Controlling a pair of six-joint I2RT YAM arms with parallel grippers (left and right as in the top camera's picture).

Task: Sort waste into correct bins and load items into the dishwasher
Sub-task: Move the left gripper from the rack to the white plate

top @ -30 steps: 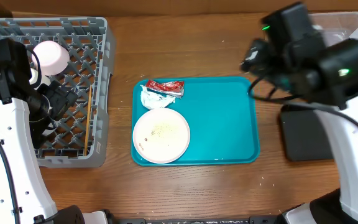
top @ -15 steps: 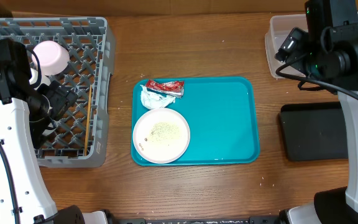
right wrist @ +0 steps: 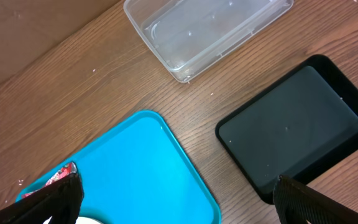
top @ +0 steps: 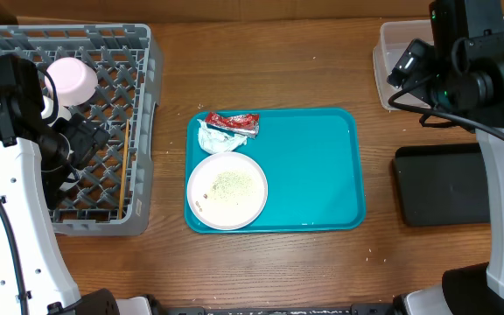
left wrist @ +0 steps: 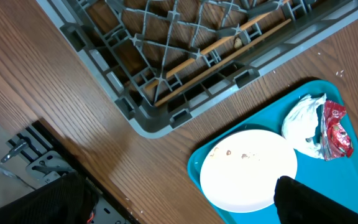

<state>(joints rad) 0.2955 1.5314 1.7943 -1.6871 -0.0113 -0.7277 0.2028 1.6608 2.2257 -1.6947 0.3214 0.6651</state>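
The white plate [top: 227, 190] with pale crumbs [top: 227, 183] lies on the teal tray [top: 309, 171], front left. The white wrapper [top: 212, 138] and the red packet [top: 234, 122] lie just behind it. All three also show in the left wrist view: plate [left wrist: 247, 169], wrapper [left wrist: 302, 120], packet [left wrist: 336, 127]. The grey rack [top: 138, 131] holds the pink bowl [top: 71, 79] and the chopsticks [top: 125, 166]. My left gripper [left wrist: 179, 211] is open and empty, above the right side of the rack. My right gripper [right wrist: 185, 211] is open and empty, high above the tray's right edge.
The clear tub [top: 401, 52] stands at the back right, also in the right wrist view [right wrist: 207, 31]. The black tray [top: 440, 185] lies in front of it, also in the right wrist view [right wrist: 291, 130]. My right arm hangs over the tub.
A second ago my right arm swung from above the tray's back right corner to the right, over the clear tub. It has been still since. The left arm has not moved.
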